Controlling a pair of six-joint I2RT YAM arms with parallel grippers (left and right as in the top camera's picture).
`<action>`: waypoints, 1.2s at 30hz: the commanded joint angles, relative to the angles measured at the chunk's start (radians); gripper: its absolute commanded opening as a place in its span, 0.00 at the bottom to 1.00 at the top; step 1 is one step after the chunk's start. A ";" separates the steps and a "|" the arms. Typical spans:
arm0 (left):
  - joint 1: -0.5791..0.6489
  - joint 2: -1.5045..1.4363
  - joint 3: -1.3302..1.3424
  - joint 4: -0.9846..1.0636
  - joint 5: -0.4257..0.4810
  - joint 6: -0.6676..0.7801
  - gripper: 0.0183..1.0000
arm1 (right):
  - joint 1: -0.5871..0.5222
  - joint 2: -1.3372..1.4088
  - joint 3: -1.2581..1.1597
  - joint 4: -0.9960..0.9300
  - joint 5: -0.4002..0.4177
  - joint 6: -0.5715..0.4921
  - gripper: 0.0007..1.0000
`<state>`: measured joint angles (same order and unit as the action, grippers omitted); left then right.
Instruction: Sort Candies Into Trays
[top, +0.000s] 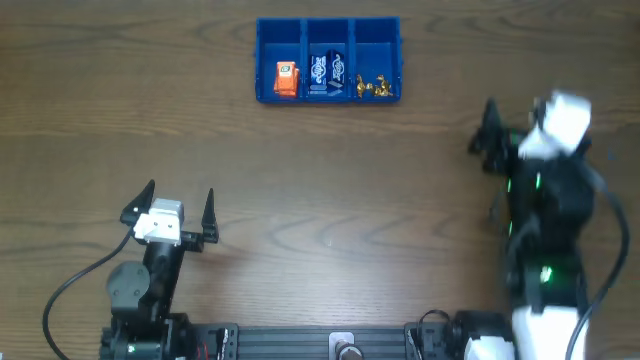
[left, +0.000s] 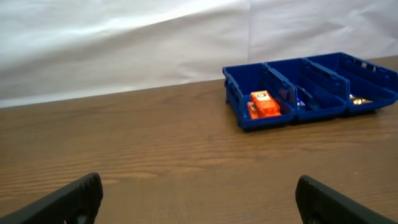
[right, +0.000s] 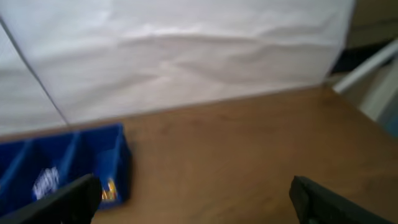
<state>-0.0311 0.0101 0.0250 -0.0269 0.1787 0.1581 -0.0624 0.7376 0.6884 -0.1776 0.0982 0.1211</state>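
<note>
The left pincer (top: 180, 192) and the right pincer (right: 189, 199) both stand open and empty. The blue three-compartment tray (top: 261, 55) lies well ahead of both, holding an orange candy (top: 287, 78), blue-wrapped candies (top: 327, 75) and gold candies (top: 372, 88) in separate compartments.

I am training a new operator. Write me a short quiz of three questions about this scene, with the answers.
1. True or false: the left tool holds a candy.
2. Seen from above, which compartment of the blue tray holds the orange candy? A left, B middle, C right.
3. Fill in: the gold candies lie in the ___ compartment, seen from above.
Key: 1 false; 2 A; 3 right.
</note>
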 joint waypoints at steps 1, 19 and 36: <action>-0.001 -0.006 -0.020 -0.032 0.021 0.010 1.00 | 0.013 -0.310 -0.299 0.085 -0.116 -0.047 1.00; -0.001 -0.006 -0.020 -0.032 0.021 0.010 1.00 | 0.009 -0.736 -0.681 0.130 -0.269 -0.018 1.00; -0.001 -0.006 -0.020 -0.032 0.021 0.010 1.00 | 0.008 -0.735 -0.681 0.109 -0.249 -0.018 1.00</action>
<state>-0.0311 0.0101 0.0250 -0.0269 0.1783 0.1581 -0.0540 0.0120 0.0097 -0.0628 -0.1604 0.0978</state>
